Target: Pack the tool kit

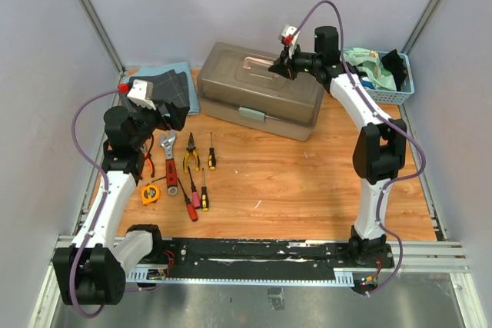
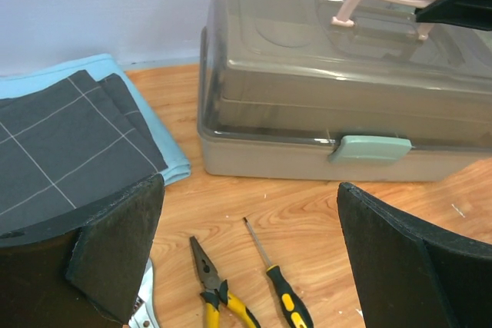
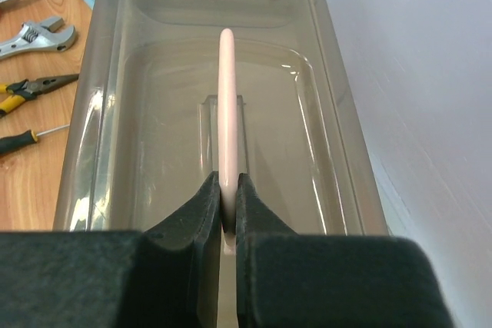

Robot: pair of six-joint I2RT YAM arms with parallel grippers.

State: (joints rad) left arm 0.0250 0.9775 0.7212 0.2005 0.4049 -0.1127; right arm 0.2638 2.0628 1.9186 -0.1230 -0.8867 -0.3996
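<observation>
1. right gripper [image 3: 228, 197]: jaws closed tight on the pink handle [image 3: 227, 97] of the toolbox [image 1: 260, 90], near the handle's right end. The handle stands raised off the lid [image 2: 323, 59].
2. toolbox: at the back of the table [image 1: 307, 182], about mid-width, slightly angled. The lid is down, and the green latch [image 2: 371, 147] sits on the front wall facing the arms.
3. left gripper [image 2: 246, 255]: jaws spread wide, nothing between them. It hangs above the left side of the table, pointed at the toolbox, not touching it.
4. Tools lie loose on the table, front-left of the toolbox, all outside it. Side by side: red-handled wrench [image 1: 169, 160], yellow-handled pliers [image 1: 191, 155], black-and-yellow screwdriver [image 1: 211, 153]. Nearer the arms: more small screwdrivers [image 1: 204, 196] and an orange tape measure [image 1: 150, 193].
5. Folded dark grid cloths [image 2: 61, 144] lie on a light blue cloth [image 2: 173, 160] at back left, just beside the toolbox's left end.
6. blue basket [image 1: 400, 94] with cloths in it sits at back right, behind the right arm.
</observation>
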